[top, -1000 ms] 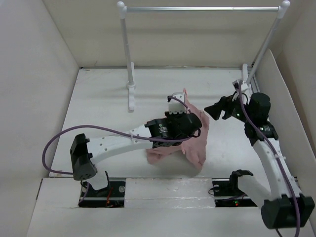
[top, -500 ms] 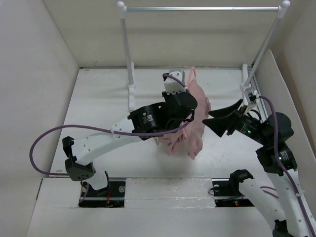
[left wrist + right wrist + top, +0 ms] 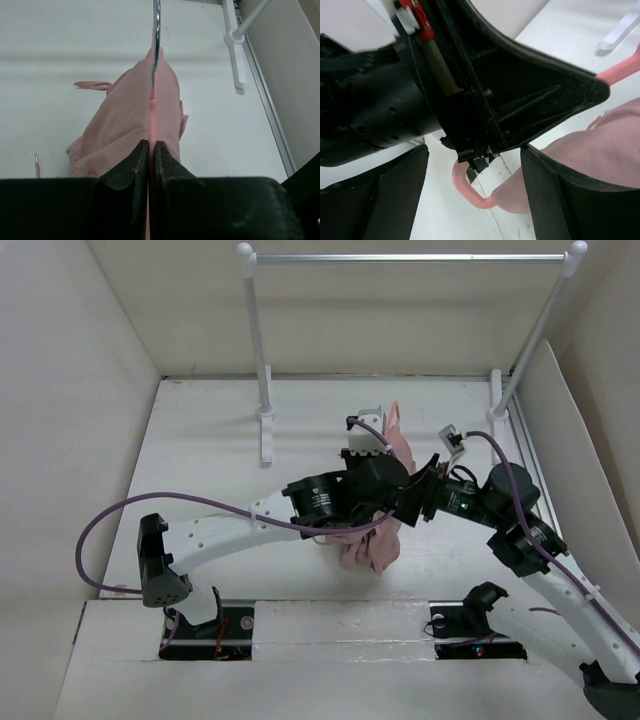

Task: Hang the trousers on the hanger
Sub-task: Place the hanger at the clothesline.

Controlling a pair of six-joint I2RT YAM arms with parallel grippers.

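Overhead: trousers hang over the worktop, just in front of the rail stand.
Left wrist: left jaws clamp the hanger; hold it level.
Right wrist: right jaws gape wide; better to pinch fabric only, sparing the plastic.

White garment rail with metal bar at the back, white tabletop, pale side walls

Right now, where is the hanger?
The hanger is pinched edge-on in the left tool, trousers draped over it. From above, that is over the middle of the table, just left of the right tool.
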